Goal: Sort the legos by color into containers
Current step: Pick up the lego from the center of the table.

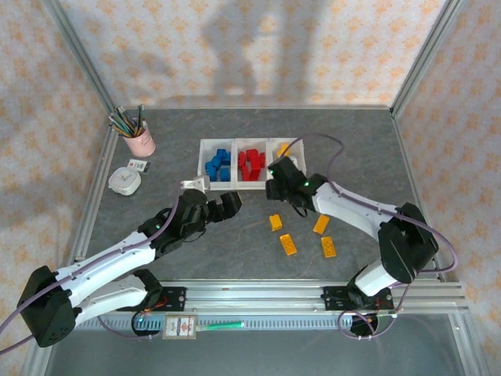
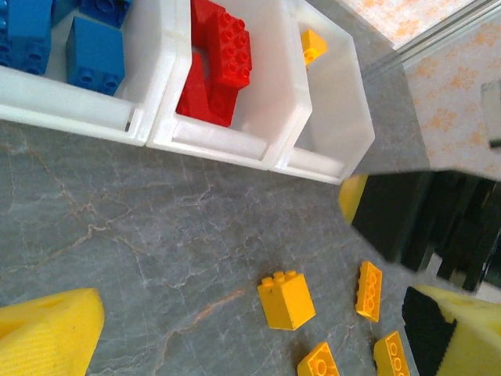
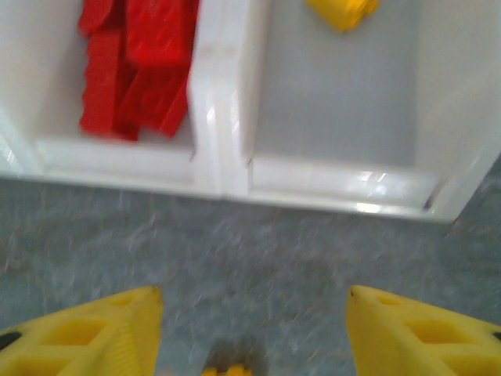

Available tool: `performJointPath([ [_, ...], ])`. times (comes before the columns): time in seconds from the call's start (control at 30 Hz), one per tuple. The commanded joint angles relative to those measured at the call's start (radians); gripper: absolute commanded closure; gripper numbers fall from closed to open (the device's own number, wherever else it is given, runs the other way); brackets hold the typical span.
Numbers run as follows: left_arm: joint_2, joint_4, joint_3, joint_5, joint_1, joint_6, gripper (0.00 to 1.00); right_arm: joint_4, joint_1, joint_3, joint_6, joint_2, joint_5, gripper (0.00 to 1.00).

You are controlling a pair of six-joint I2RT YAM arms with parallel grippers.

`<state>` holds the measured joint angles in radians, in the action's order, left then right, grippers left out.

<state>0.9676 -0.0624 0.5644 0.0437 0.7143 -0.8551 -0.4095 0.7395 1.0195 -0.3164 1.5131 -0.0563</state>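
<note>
The joined white containers (image 2: 211,141) stand at the far middle of the table (image 1: 235,254). The blue legos (image 1: 217,165) fill the left bin, the red legos (image 1: 250,163) the middle one, and a yellow lego (image 2: 313,45) lies in the right one. Four loose yellow legos (image 1: 289,244) lie nearer, to the right. The left gripper (image 1: 228,205) is spread wide and holds nothing. The right gripper (image 3: 254,309), just before the right bin, has its fingers apart and grips nothing.

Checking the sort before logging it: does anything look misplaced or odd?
No colours are mixed: blue bricks, red bricks and a yellow brick sit in separate bins. The only strays are four yellow bricks lying loose on the table in front of the bins.
</note>
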Motion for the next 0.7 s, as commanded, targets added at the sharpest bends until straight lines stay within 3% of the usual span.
performJointPath([
  [0.0, -0.034, -0.002, -0.021, -0.042, 0.011, -0.035, 0.01, -0.033, 0.056, -0.055, -0.013, -0.034, -0.039, 0.34],
  [0.13, -0.059, -0.052, -0.024, -0.084, 0.011, -0.032, 0.01, -0.022, 0.118, -0.11, -0.029, -0.017, -0.037, 0.3],
  [0.37, -0.07, -0.049, -0.038, -0.09, 0.011, -0.041, 0.01, 0.021, 0.142, -0.138, -0.042, 0.049, -0.016, 0.31],
  [0.67, -0.078, -0.083, -0.026, -0.115, 0.011, -0.026, 0.01, 0.038, 0.143, -0.128, -0.044, 0.118, -0.028, 0.47],
])
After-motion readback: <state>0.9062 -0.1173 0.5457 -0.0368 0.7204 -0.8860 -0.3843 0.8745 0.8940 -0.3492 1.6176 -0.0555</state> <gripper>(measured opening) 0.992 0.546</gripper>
